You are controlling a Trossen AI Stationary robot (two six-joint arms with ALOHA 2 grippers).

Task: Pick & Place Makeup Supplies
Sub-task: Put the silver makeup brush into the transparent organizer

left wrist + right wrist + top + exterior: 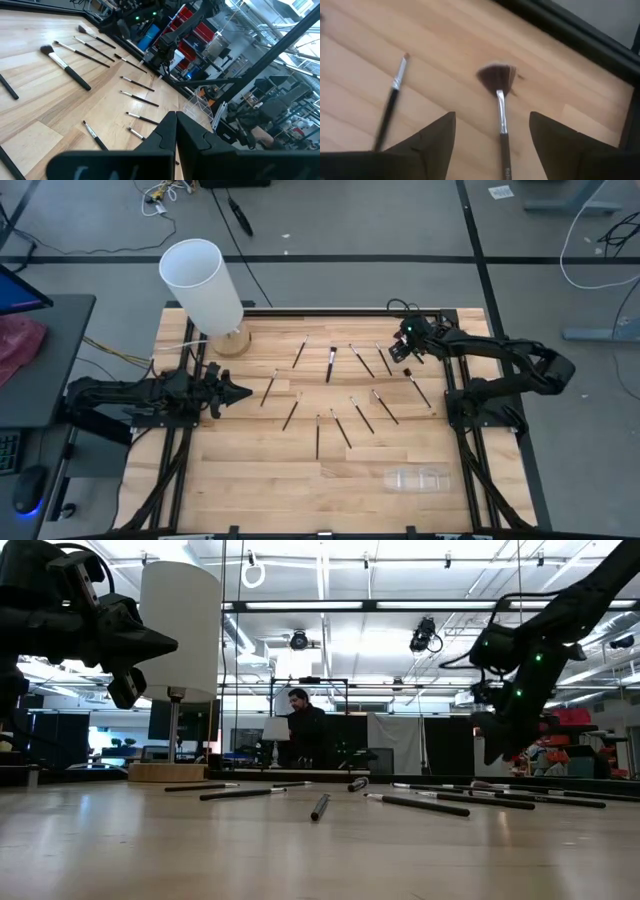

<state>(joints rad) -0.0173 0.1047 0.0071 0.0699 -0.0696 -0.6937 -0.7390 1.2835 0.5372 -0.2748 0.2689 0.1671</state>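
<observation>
1. Pale wood shows everywhere on the counter [250, 480], and the makeup brushes [330, 364] lie scattered flat across its middle and far part, about a dozen of them, none gathered into any holder that I can see.
2. The tall white cylinder [203, 285] stands at the far left corner on a small wooden base; from where I stand I cannot tell whether anything is inside it.
3. The right claw [405, 352] hovers over the far right of the counter with its fingers spread wide and nothing between them. Its wrist view looks straight down on a fan brush [499, 100] lying on the wood between the two open fingers, with a thinner brush [392, 100] just beside it.
4. The left claw [238, 392] waits at the left side of the counter, clenched on nothing, clear of the brushes.
5. A clear plastic container [415, 478] sits near the front right, apart from the brushes.
6. My judgement: the job looks barely begun. Every brush I can see is loose on the counter, so nearly all the picking and placing is left, and the fan brush looks like the one lined up for a grasp.
</observation>
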